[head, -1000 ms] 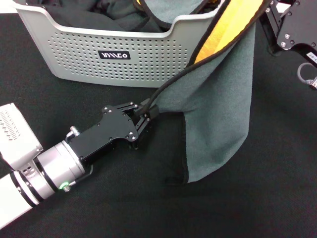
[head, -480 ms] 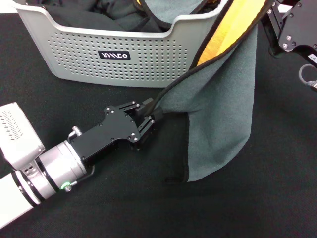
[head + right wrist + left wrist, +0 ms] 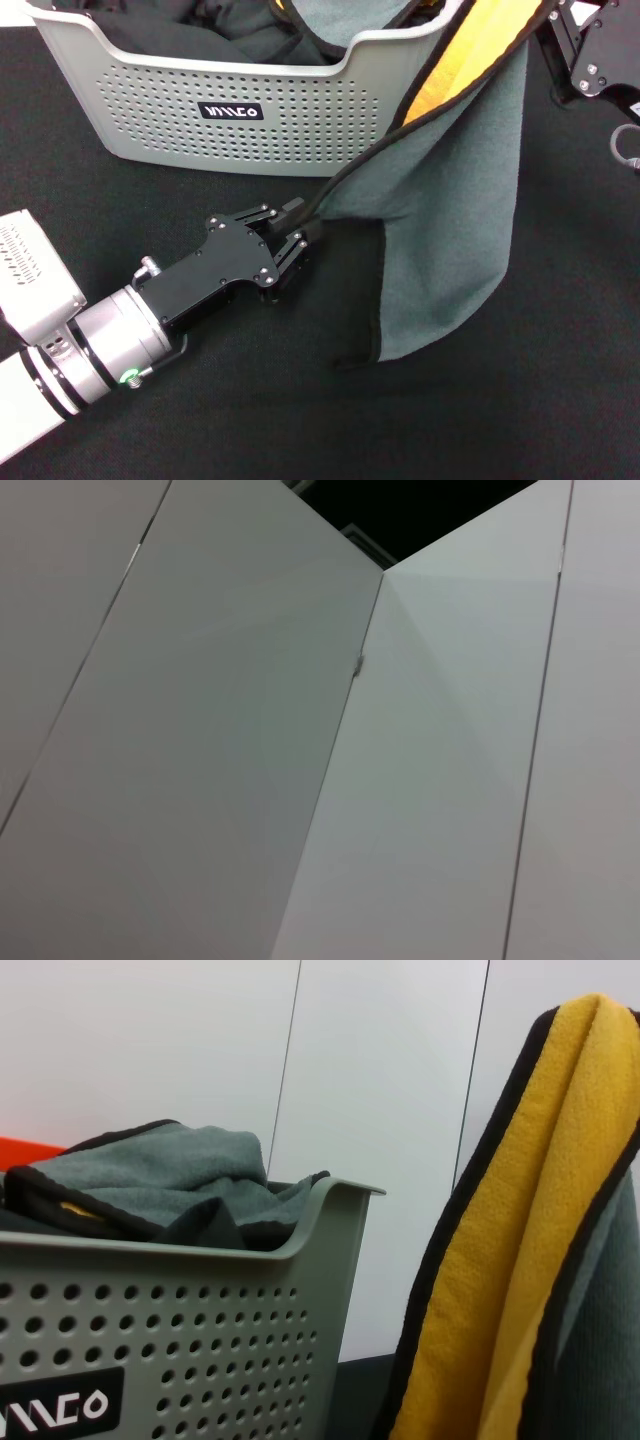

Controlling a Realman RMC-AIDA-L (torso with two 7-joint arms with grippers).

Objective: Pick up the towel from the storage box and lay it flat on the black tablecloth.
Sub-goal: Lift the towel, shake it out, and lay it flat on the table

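The towel [image 3: 440, 230] hangs in front of the storage box [image 3: 200, 110], grey face towards me, with a yellow-orange strip and a black hem along its upper edge. Its top runs up to my right gripper [image 3: 562, 28] at the upper right, which holds it aloft. My left gripper [image 3: 296, 232] lies low over the black tablecloth [image 3: 520, 420] and is part open on the hem at the towel's left corner. The towel's lower end rests on the tablecloth. In the left wrist view, the towel [image 3: 520, 1260] hangs beside the storage box [image 3: 200, 1310].
More grey and dark cloth [image 3: 200, 30] fills the storage box, seen bunched above its rim in the left wrist view as well [image 3: 150, 1175]. The left arm's white link [image 3: 35, 392] lies at the front left. The right wrist view holds only white wall panels [image 3: 300, 730] and a dark gap above them.
My right gripper has drifted slightly up and to the right, drawing the towel's upper part that way. The left gripper has stayed on the hem, almost in place.
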